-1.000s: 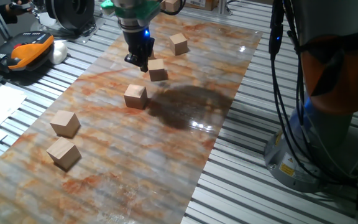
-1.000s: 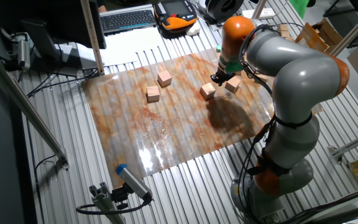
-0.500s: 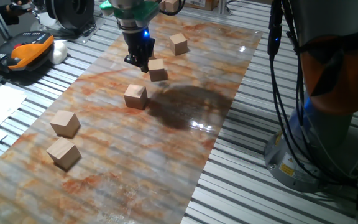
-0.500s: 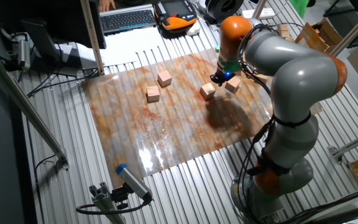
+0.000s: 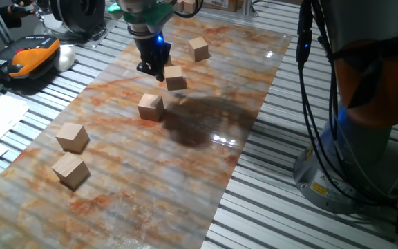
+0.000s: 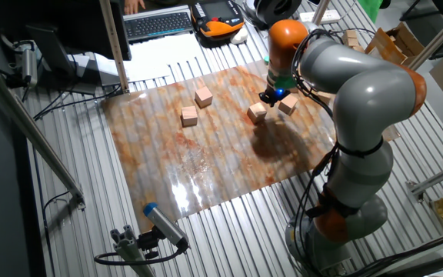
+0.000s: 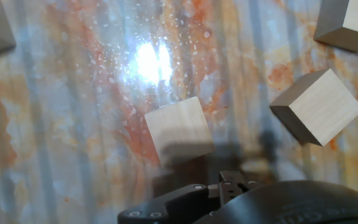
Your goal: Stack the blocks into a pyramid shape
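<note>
Tan wooden blocks lie scattered singly over the marbled surface, none stacked, so the pyramid shape is not begun and all the building is left. Two sit toward the near left edge, one mid-surface, another near the far edge. The claw hangs low just beside a block past the middle, holding nothing; its fingers are closed.

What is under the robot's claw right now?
A bare wooden block lies on the marbled sheet below the gripper. Nothing is stacked on it; its underside is hidden.
</note>
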Motion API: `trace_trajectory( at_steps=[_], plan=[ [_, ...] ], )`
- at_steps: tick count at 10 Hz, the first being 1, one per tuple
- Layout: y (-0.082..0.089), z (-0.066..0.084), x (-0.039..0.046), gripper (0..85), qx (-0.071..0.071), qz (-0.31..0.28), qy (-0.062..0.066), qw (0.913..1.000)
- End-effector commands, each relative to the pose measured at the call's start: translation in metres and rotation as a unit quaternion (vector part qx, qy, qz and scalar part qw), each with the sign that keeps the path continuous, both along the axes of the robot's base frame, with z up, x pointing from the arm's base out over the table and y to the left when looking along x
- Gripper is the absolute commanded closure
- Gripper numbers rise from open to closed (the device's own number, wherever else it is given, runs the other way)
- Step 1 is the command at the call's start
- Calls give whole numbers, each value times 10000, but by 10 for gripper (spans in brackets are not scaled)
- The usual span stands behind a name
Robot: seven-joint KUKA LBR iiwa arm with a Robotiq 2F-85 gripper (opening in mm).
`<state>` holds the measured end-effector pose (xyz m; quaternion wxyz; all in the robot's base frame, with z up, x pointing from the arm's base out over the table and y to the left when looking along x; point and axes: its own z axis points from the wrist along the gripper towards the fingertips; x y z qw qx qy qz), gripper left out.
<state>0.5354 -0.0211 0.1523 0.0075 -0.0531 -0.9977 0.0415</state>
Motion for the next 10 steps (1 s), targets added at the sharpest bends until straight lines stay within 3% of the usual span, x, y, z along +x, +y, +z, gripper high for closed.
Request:
trace_trajectory(
  at_steps=[1, 2, 3, 4, 6, 7, 8, 10],
  plan=[
    [1, 0, -1, 850, 12, 7, -9, 10000],
    [1, 0, -1, 850, 96, 22, -15, 9999],
    [1, 0, -1, 850, 286, -41, -49, 9996],
    [1, 0, -1, 850, 480, -185, 22, 9987],
    [1, 0, -1, 850, 392, -305, 224, 9985],
    [1, 0, -1, 850, 327, -364, 240, 9985],
    [1, 0, -1, 850, 413, -345, 252, 9982],
    [1, 0, -1, 850, 356, -81, 229, 9991]
  ],
)
